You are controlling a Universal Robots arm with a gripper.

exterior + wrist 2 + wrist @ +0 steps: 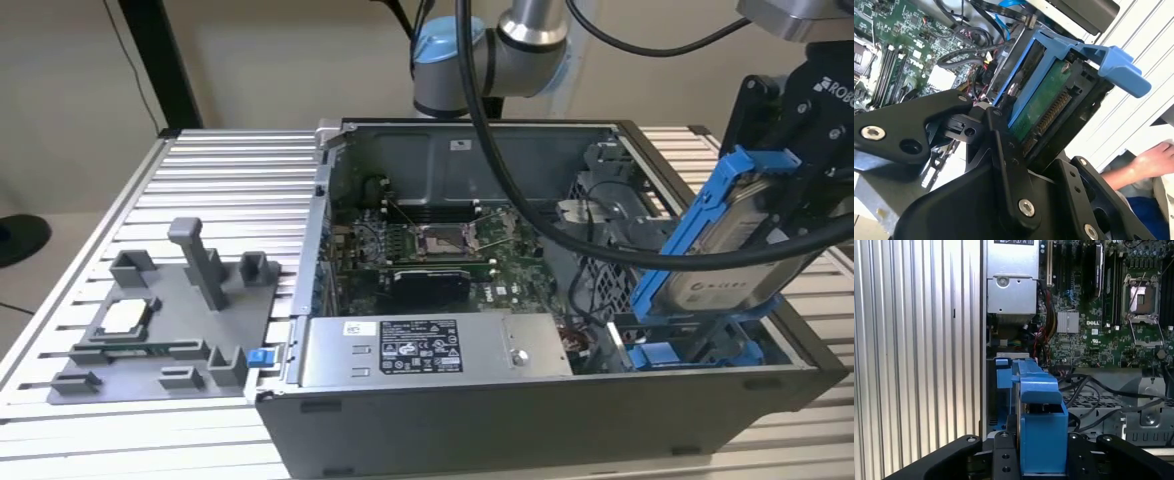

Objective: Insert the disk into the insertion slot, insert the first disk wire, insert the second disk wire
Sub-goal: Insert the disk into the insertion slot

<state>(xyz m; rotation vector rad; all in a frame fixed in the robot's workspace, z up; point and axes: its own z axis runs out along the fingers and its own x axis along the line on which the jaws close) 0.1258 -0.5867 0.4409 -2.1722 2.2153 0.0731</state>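
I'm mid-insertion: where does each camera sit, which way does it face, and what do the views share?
Exterior view: off the arm, looking down into the open computer case on the slatted table; the arm and gripper show, clamping the tilted disk.
First wrist view: on the wrist, looking along the disk into the case; the gripper shows.
Second wrist view: on the wrist, facing the disk's connector edge; its fingers and a person's hand show.
Shared: the disk in all three views; the motherboard in both wrist views.

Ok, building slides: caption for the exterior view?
Gripper holds blue-framed silver hard drive tilted over open grey computer case.
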